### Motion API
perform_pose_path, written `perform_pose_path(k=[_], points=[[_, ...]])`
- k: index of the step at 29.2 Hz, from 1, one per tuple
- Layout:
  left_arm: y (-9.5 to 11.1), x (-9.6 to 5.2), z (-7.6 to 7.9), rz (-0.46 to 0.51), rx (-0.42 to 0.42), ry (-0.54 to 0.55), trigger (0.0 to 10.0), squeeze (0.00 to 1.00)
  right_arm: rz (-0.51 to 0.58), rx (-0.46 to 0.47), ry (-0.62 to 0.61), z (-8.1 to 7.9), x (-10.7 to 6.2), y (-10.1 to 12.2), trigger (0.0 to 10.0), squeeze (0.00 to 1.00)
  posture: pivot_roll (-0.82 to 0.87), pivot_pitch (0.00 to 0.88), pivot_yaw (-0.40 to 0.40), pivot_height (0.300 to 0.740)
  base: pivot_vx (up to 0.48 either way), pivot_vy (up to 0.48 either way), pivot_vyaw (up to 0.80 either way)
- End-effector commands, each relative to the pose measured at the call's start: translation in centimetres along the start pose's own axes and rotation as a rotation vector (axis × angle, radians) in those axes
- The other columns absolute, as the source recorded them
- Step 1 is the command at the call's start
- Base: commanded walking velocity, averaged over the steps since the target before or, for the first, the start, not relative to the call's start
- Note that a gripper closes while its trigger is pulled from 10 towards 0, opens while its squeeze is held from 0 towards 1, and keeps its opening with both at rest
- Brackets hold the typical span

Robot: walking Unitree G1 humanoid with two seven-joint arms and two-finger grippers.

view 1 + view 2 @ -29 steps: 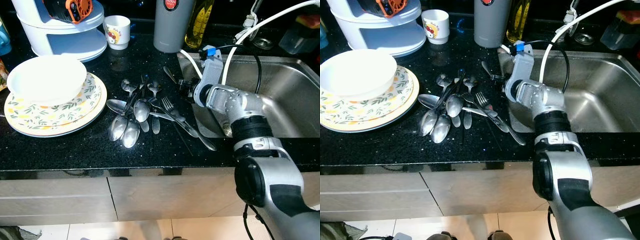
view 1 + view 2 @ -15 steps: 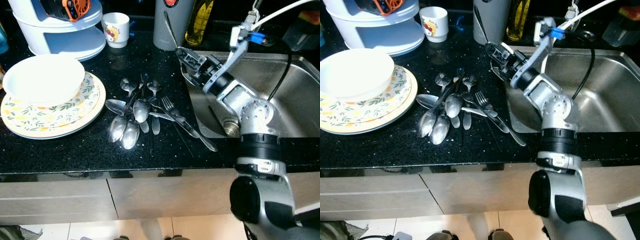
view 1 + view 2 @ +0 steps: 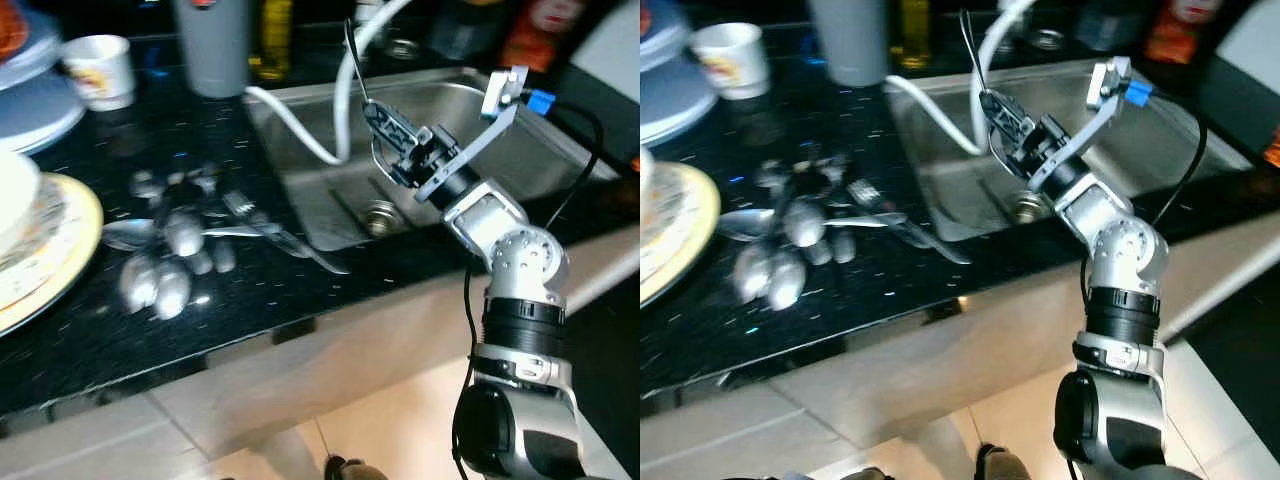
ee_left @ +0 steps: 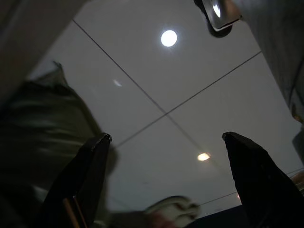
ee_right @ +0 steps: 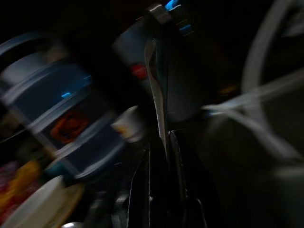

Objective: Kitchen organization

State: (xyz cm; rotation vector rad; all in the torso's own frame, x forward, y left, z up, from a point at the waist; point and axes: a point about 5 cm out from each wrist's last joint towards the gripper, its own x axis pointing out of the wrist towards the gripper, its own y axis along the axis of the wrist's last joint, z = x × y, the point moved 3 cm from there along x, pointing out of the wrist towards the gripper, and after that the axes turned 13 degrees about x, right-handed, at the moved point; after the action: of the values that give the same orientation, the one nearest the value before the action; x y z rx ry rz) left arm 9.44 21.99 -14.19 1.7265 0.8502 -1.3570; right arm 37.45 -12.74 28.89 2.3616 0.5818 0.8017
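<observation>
Right gripper: up over the steel sink [image 3: 560, 165], the right gripper [image 3: 385, 125] is raised off the counter with its black fingers pinched tight on a thin utensil handle.
Held utensil: a slim piece of cutlery [image 3: 973, 55] stands nearly upright out of the fingertips, its free end pointing up toward the back of the counter; in the right wrist view it shows as a pale strip [image 5: 156, 95] rising straight between the two fingers. Too blurred to say if it is a knife, fork or spoon.
Cutlery pile: the heap of spoons and forks [image 3: 190, 240] lies on the black countertop [image 3: 120, 340], well apart from the gripper, on its left and nearer the front edge. One long piece [image 3: 300, 250] reaches toward the sink rim.
Sink: the drain [image 3: 378, 215] sits just below the raised gripper, and a white hose [image 3: 340, 90] loops down beside it.
Plates: a patterned plate stack [image 3: 45, 260] sits at the far left edge of the counter.
Back row: a white cup [image 3: 100, 70] and a grey canister [image 3: 215, 45] stand behind the pile.
Left gripper: hanging low over pale floor tiles [image 4: 190, 85], fingers [image 4: 92, 171] spread wide, nothing between them.
</observation>
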Motion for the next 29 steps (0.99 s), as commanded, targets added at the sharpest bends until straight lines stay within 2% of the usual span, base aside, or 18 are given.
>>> perform_pose_path(k=[1, 3, 6, 7, 10, 13, 15, 20, 23, 29], points=[[2.2, 0.0, -0.5, 0.07, 0.009, 0.026, 10.0, 0.0, 0.02, -0.04, -0.025, 0.2, -0.4, 0.4, 10.0, 0.0, 0.01, 0.086, -0.053, 0.74, 0.0, 0.0, -0.54], [2.1, 0.0, -0.6, 0.066, 0.014, 0.03, 10.0, 0.0, 0.02, -0.061, -0.053, 0.5, -0.5, 0.5, 10.0, 0.0, 0.01, 0.086, -0.053, 0.74, 0.0, 0.0, 0.0], [2.0, 0.0, -0.8, 0.059, 0.024, 0.038, 10.0, 0.0, 0.014, -0.176, -0.179, 1.8, -0.9, 0.6, 10.0, 0.0, 0.01, 0.087, -0.052, 0.74, 0.0, 0.0, 0.0], [2.0, 0.0, -0.8, 0.059, 0.024, 0.038, 10.0, 0.0, 0.014, -0.176, -0.179, 1.8, -0.9, 0.6, 10.0, 0.0, 0.01, 0.087, -0.052, 0.74, 0.0, 0.0, 0.0], [2.0, 0.0, -0.6, 0.057, 0.024, 0.032, 10.0, 0.0, -0.014, -0.324, -0.355, 3.8, -1.2, 0.8, 10.0, 0.0, 0.01, 0.089, -0.051, 0.74, 0.0, 0.0, 0.0], [1.9, 0.0, -0.4, 0.056, 0.024, 0.024, 10.0, 0.0, -0.054, -0.419, -0.431, 4.7, -1.3, 0.5, 10.0, 0.0, 0.01, 0.095, -0.051, 0.74, 0.0, 0.0, 0.0], [1.8, 0.1, -0.1, 0.055, 0.025, 0.016, 10.0, 0.0, -0.077, -0.462, -0.465, 5.0, -1.1, 0.2, 10.0, 0.0, 0.01, 0.104, -0.054, 0.74, 0.0, 0.0, 0.0], [1.7, 0.1, 0.1, 0.052, 0.023, 0.006, 10.0, 0.0, -0.088, -0.498, -0.488, 5.2, -0.9, 0.0, 10.0, 0.0, 0.0, 0.111, -0.054, 0.74, 0.0, 0.0, 0.0], [1.0, 0.1, 0.7, 0.039, 0.028, -0.013, 10.0, 0.0, -0.097, -0.598, -0.519, 5.3, 0.2, -0.5, 10.0, 0.0, 0.0, 0.149, -0.06, 0.74, 0.0, 0.0, 0.0], [-0.3, 0.1, 1.4, 0.015, 0.03, -0.03, 10.0, 0.0, -0.137, -0.637, -0.506, 5.2, 1.6, -2.2, 10.0, 0.0, 0.0, 0.191, -0.068, 0.74, 0.0, 0.0, 0.0]])
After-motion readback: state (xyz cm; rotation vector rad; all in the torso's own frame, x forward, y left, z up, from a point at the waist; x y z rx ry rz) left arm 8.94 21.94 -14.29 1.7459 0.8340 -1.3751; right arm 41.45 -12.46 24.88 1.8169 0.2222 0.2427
